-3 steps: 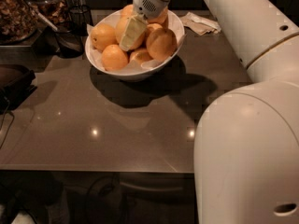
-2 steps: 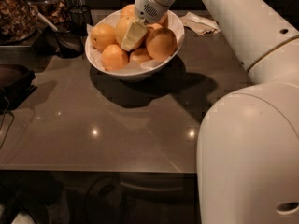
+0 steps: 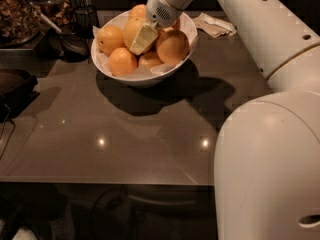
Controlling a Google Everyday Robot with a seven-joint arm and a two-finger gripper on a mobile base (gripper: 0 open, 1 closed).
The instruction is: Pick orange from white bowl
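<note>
Barely shifting from a second ago, my gripper (image 3: 144, 38) is sitting low inside the white bowl (image 3: 145, 79), its pale tip resting against the orange (image 3: 130, 29) piled at the bowl's middle. It is closing, but I cannot tell whether it is gripping any fruit. The other oranges are lying where they lay, none lifted: one (image 3: 111, 38) at the bowl's left, one (image 3: 122, 61) at its front, a large one (image 3: 173, 47) at its right. White paper (image 3: 161, 69) is lining the bowl. My arm (image 3: 260, 29) is reaching in from the bowl's back right. The bowl is resting on a glossy brown table (image 3: 125, 134), a crumpled napkin (image 3: 215, 25) lying just beyond its right rim and a dark wire basket (image 3: 75, 41) standing close at its left.
</note>
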